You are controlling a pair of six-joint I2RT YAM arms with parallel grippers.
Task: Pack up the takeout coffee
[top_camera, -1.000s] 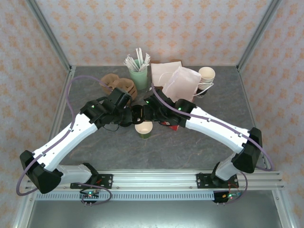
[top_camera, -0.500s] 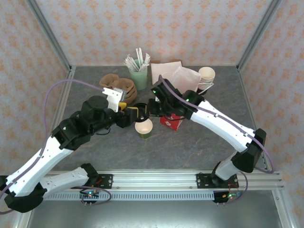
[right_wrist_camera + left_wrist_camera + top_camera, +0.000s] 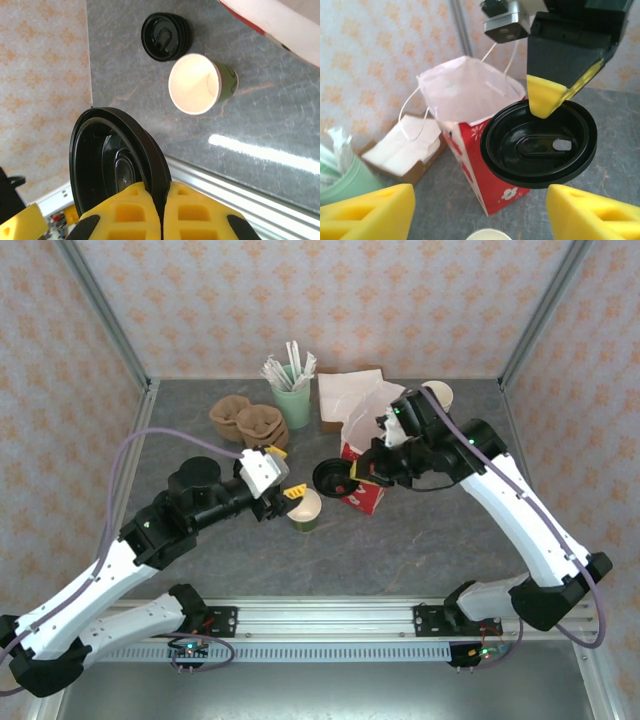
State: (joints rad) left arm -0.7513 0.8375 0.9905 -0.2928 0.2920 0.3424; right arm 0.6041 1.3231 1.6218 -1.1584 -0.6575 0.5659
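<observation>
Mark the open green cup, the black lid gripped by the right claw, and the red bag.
open green cup (image 3: 194,83): right wrist view, on its pale inside.
gripped black lid (image 3: 530,152): left wrist view, on its recessed middle.
red bag (image 3: 477,182): left wrist view, on its red side panel.

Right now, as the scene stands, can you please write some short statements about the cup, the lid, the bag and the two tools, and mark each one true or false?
1. The right tool pinches a black lid by its rim. True.
2. The green paper cup has a lid on it. False: it stands open, its pale inside showing.
3. The left tool is shut on the cup. False: its jaws stand wide apart and hold nothing, beside the cup.
4. The red bag is open at the top. True.
5. A stack of black lids lies on the table close to the cup. True.
</observation>
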